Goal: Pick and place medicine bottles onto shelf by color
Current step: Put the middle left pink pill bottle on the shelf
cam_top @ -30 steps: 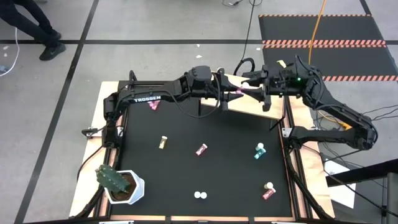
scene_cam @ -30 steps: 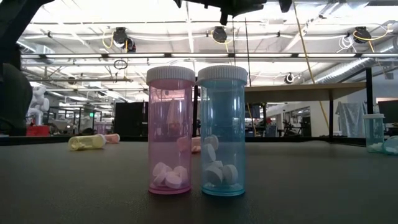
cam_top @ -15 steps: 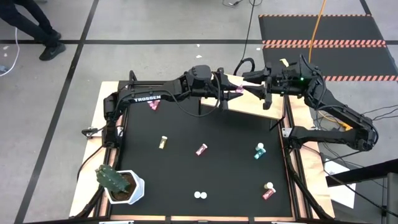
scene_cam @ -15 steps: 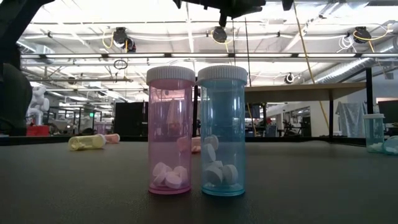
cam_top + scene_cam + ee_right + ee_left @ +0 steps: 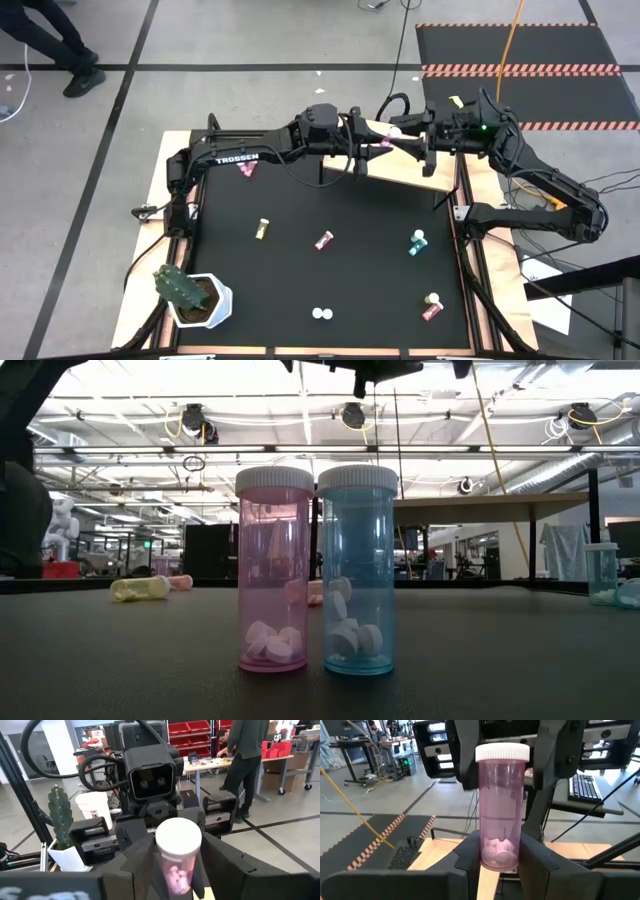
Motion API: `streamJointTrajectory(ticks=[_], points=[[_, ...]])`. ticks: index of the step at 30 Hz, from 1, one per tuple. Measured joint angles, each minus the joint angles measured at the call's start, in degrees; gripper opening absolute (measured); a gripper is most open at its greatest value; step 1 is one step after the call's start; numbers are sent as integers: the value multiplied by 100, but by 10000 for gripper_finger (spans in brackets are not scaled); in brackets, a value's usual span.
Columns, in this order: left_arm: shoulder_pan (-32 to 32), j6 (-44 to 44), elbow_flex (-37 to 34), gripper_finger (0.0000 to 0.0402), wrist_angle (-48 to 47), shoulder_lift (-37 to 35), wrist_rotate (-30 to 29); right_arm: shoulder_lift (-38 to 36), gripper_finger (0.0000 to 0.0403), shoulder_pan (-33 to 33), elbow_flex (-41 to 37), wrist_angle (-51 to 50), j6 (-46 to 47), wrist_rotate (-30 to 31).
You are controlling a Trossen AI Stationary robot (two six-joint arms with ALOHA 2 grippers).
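A pink medicine bottle [image 5: 390, 140] with a white cap hangs upright over the near edge of the wooden shelf [image 5: 425, 170], at the table's far right. My left gripper [image 5: 378, 147] and my right gripper [image 5: 403, 138] meet there tip to tip, both shut on this bottle [image 5: 501, 805]. Other medicine bottles lie on the black table: a yellow one [image 5: 262, 228], a red one [image 5: 323, 240], a teal one [image 5: 416, 242] and a red one [image 5: 431, 307]. A pink bottle [image 5: 273, 570] and a teal bottle [image 5: 357, 570] stand upright at the near edge. My left gripper pinches the bottle's base end [image 5: 500, 862] between its two fingers [image 5: 465, 857]. The fingers come level from the table's left and lie across the bottle. The bottle is upright and lifted clear, its cap pointing up. My right gripper has the bottle's cap end [image 5: 178, 840] between its two fingers [image 5: 137, 865], which lie against the sides just below the cap. They come level from the table's right, across the bottle. The bottle [image 5: 177, 870] is clear of the shelf.
A green cactus in a white pot [image 5: 190, 295] stands at the near left corner. Another pink bottle [image 5: 246, 168] lies under my left arm. The shelf's thin black legs [image 5: 440, 200] stand at the right edge. A person [image 5: 247, 760] stands in the room behind.
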Motion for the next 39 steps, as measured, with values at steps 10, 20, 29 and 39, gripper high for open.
streamJointTrajectory(ticks=[10, 20, 29, 39], points=[[0, -34, 0, 104, -15, 0, 22, -99, 151, -79, 0, 27, 47, -9], [0, -174, 0, 114, -15, 0, 35, -92, 120, -79, 0, 21, 130, -15], [-11, -641, -2, 139, -245, 4, -126, -88, 112, -141, -2, -56, 116, 34], [91, -914, -13, 260, -2065, -230, -1026, 105, 116, -646, -3, -90, -173, 609]])
